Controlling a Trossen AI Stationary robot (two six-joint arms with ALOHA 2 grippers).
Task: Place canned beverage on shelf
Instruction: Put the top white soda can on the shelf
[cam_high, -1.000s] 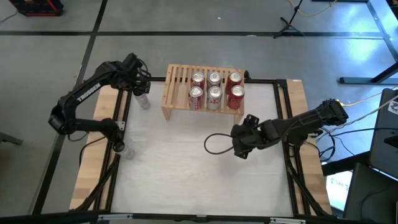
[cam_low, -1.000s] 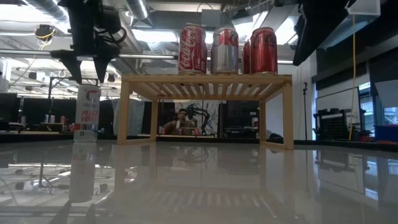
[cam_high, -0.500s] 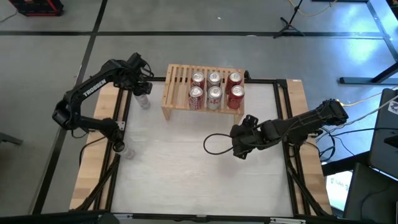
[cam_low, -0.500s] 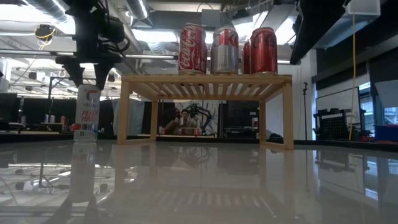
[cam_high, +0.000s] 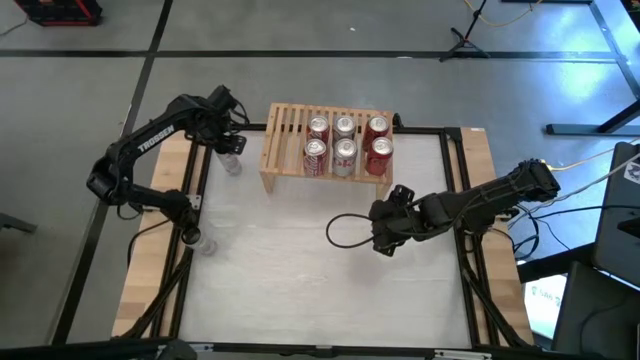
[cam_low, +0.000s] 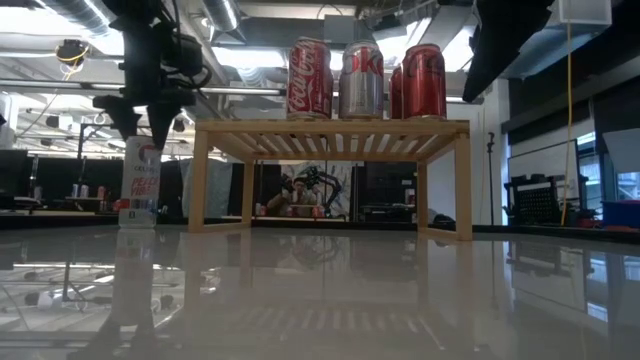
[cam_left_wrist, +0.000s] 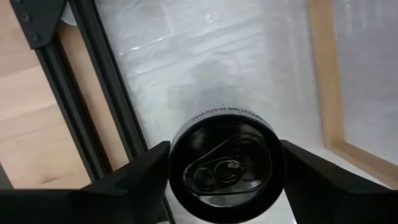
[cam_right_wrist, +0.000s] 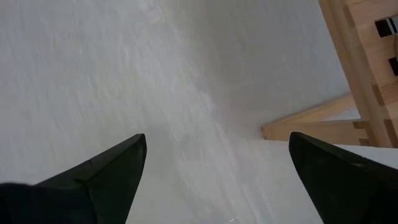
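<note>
Table (cam_high: 300, 280): can (cam_left_wrist: 224, 163) upright between open left hand (cam_left_wrist: 224, 180) fingers.

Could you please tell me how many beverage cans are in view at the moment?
7. Six stand on the shelf in two rows of three. One can stands on the table left of it, under the left gripper.

A black cable (cam_high: 345, 232) loops from the right arm's wrist, above the white table (cam_high: 300, 290) (near centre).

One camera looks straight down over the whole table (cam_high: 320, 290); another sits level with its top, facing the room. Both share the shelf (cam_high: 285, 125), and each wrist camera looks closely down at the table.
</note>
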